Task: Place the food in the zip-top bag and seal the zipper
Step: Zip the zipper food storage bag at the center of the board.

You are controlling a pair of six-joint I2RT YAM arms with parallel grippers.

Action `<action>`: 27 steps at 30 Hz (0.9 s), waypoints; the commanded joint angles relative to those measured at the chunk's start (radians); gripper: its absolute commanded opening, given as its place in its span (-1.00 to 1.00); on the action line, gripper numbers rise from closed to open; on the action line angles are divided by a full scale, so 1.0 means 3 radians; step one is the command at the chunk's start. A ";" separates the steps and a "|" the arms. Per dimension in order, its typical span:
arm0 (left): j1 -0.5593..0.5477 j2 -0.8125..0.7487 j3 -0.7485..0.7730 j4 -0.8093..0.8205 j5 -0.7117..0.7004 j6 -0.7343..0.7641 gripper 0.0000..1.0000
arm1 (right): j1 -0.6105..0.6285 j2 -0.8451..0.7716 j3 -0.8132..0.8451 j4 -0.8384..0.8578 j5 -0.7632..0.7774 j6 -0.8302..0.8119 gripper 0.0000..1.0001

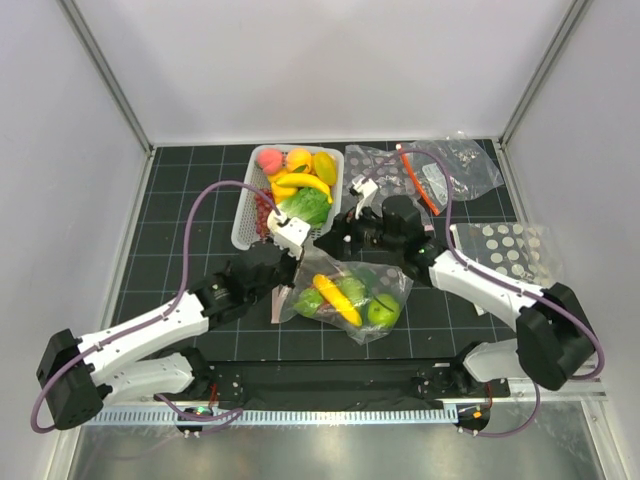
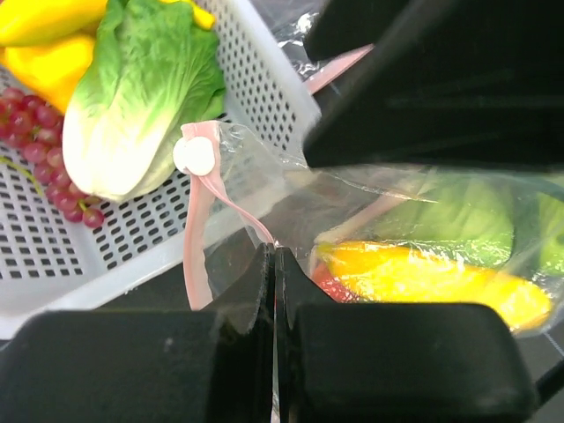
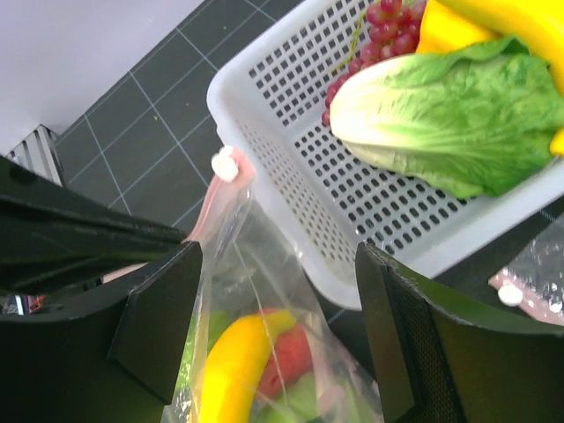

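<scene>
The zip-top bag [image 1: 345, 295] lies in front of the white mesh basket [image 1: 245, 225]; inside it are a yellow banana [image 1: 337, 300], green pieces [image 1: 383, 310] and a red piece [image 3: 295, 357]. My left gripper [image 1: 298, 248] is shut on the bag's pink zipper [image 2: 201, 238] at the mouth [image 2: 275, 248], beside the white slider [image 2: 194, 156]. My right gripper [image 1: 328, 238] is open, its fingers either side of the bag mouth [image 3: 278, 264] without touching it. Lettuce [image 1: 305, 205], bananas [image 1: 300, 182], grapes [image 1: 262, 212], peach [image 1: 268, 158] and orange [image 1: 298, 158] lie in the basket.
A clear bag with an orange-red strip [image 1: 432, 178] lies at the back right, and a dotted bag [image 1: 510, 250] at the right. Another pink-stripped bag [image 1: 368, 170] lies right of the basket. White walls enclose the black mat.
</scene>
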 commanded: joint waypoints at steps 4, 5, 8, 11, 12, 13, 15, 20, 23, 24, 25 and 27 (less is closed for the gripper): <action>0.0280 -0.0167 -0.0540 0.0846 -0.0047 -0.0114 -1.00 | -0.0067 0.0343 0.0458 0.0126 -0.0317 0.0006 0.50; 0.0326 -0.0198 -0.0592 0.0940 0.0061 -0.0139 -0.99 | -0.0067 0.0379 0.0489 0.0085 -0.0301 0.0006 0.50; 0.0378 -0.0280 -0.0664 0.1017 0.0266 -0.0140 -1.00 | -0.0067 0.0517 0.0566 0.0018 -0.0367 -0.0004 0.48; 0.0378 -0.0316 -0.0669 0.1017 0.0261 -0.0135 -1.00 | -0.0062 0.0635 0.0607 0.0023 -0.0460 0.0026 0.45; 0.0378 -0.0316 -0.0679 0.1038 0.0266 -0.0140 -1.00 | -0.0062 0.0655 0.0617 0.0023 -0.0470 0.0032 0.45; 0.0378 -0.0296 -0.0694 0.1048 0.0266 -0.0135 -1.00 | -0.0062 0.0676 0.0617 0.0023 -0.0480 0.0037 0.45; 0.0383 -0.0280 -0.0684 0.1053 0.0266 -0.0140 -1.00 | -0.0057 0.0747 0.0643 0.0018 -0.0501 0.0042 0.42; 0.0383 -0.0229 -0.0674 0.1048 0.0282 -0.0145 -1.00 | 0.0004 0.0880 0.0729 -0.0064 -0.0547 0.0001 0.37; 0.0383 -0.0224 -0.0664 0.1027 0.0241 -0.0140 -1.00 | 0.0014 0.0880 0.0714 -0.0084 -0.0547 -0.0004 0.30; 0.0383 -0.0229 -0.0669 0.1022 0.0226 -0.0140 -1.00 | 0.0014 0.0880 0.0709 -0.0079 -0.0542 -0.0009 0.27; 0.0388 -0.0219 -0.0659 0.1002 0.0215 -0.0145 -1.00 | 0.0020 0.0870 0.0699 -0.0095 -0.0526 -0.0014 0.25; 0.0383 -0.0204 -0.0638 0.0977 0.0205 -0.0150 -0.99 | 0.0020 0.0870 0.0684 -0.0120 -0.0506 -0.0030 0.11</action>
